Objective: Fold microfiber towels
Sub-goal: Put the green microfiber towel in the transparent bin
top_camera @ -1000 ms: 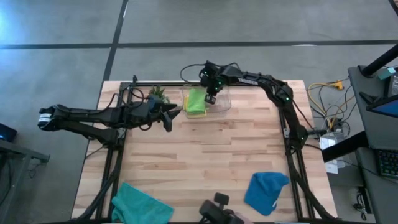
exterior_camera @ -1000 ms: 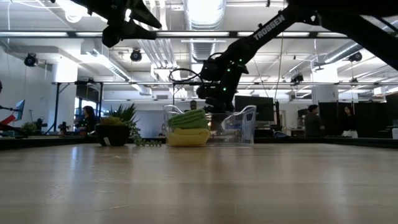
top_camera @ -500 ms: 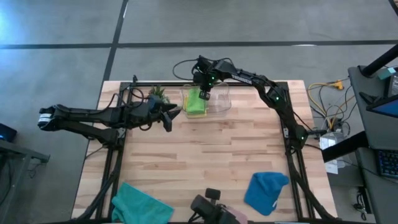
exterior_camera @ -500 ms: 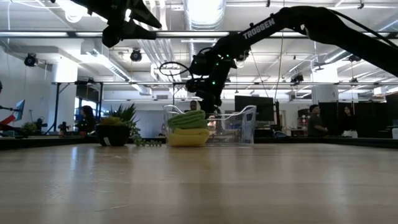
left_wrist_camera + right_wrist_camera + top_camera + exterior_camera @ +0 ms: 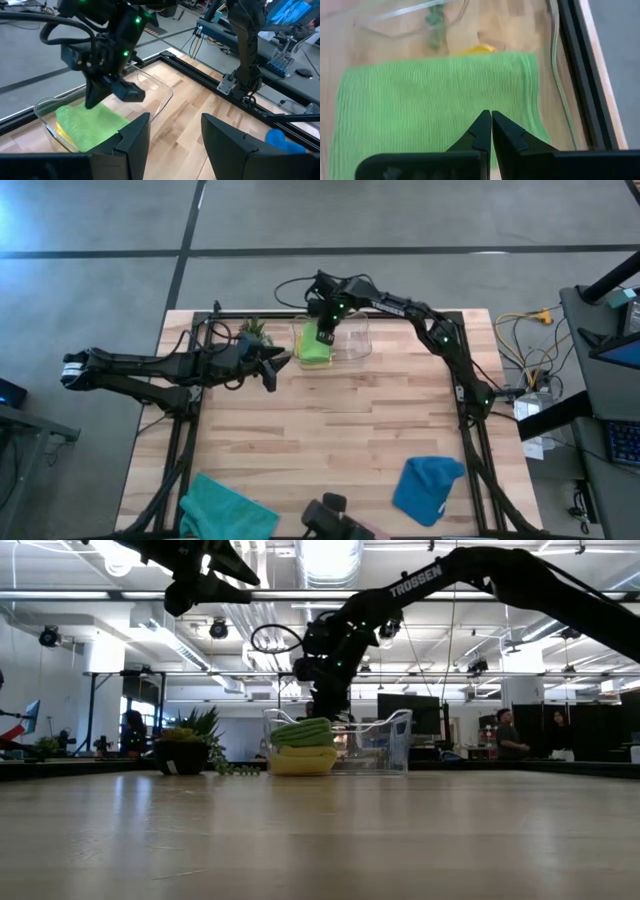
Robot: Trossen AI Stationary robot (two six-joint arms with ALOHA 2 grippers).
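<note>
Microfiber towels: four in view; landmark for all places here is the clear plastic bin [image 5: 345,340] at the table's far edge.
Teal towel [image 5: 225,508]: loose and unfolded at the near left corner, well apart from the bin.
Left gripper [image 5: 271,372]: waits above the table just left of the bin, fingers partly apart, nothing between them.
Potted plant [image 5: 252,331]: just beside the bin's left wall.
Lime green towel [image 5: 313,345]: folded, lying in the bin's left part, on top of the stack.
Yellow towel [image 5: 300,762]: folded, under the lime green one, touching the bin's floor.
Right gripper [image 5: 325,332]: directly over the lime green towel in the bin, fingers pressed together, holding nothing.
Blue towel [image 5: 428,486]: crumpled near the front right edge, well apart from the bin.
Step in hand, as I judge it: the right gripper seems to be tamping or leaving the placed stack.
Doing it well: lift straight up clear of the bin's rim before swinging away, so closed fingertips do not drag the top towel's fold open.
Left to do: blue and teal remain unfolded.
</note>
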